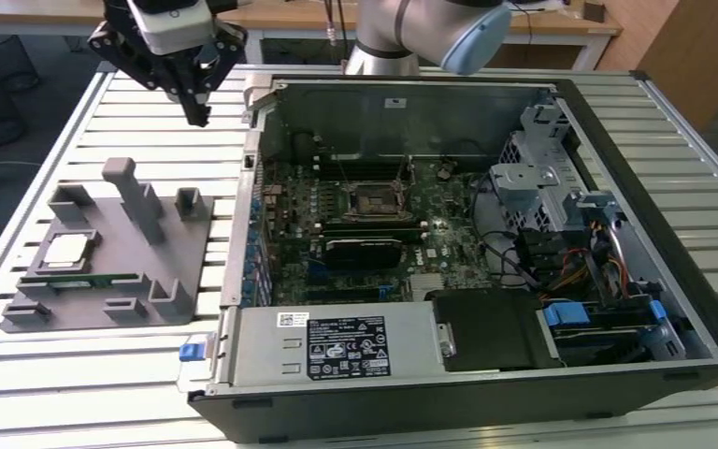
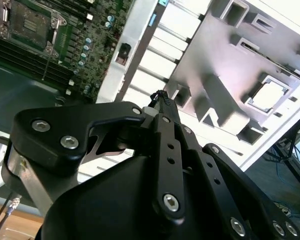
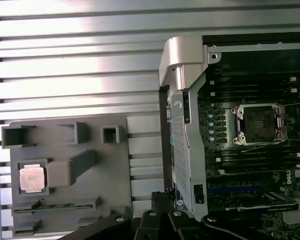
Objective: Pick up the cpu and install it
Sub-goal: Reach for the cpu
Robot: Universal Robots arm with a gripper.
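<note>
1. Fingers [image 1: 194, 101]: pressed together with nothing between them, hanging high over the slatted surface [image 1: 97, 374], between the grey holder [image 1: 147, 234] and the rear corner of the open computer case [image 1: 658, 187], well apart from the chip.
2. Cpu [image 1: 66, 251]: lying flat, metal top up, in a square recess of the grey holder, also visible in both wrist views [image 3: 31, 178] [image 2: 267, 95].
3. Handling, as a judgement: light, stiff and thin; smooth lid likely slippery; probably delicate underneath. Best taken by two opposite edges, though little edge seems to stand proud of the recess.
4. Just beside the chip: a green memory stick [image 1: 78, 279] in its own slot.
5. Inside the case: empty socket [image 1: 369, 199] on the motherboard, frame apparently open.
6. Surface: pale metal slats carrying holder and case side by side.
7. Beyond: wooden desks and dark floor.
</note>
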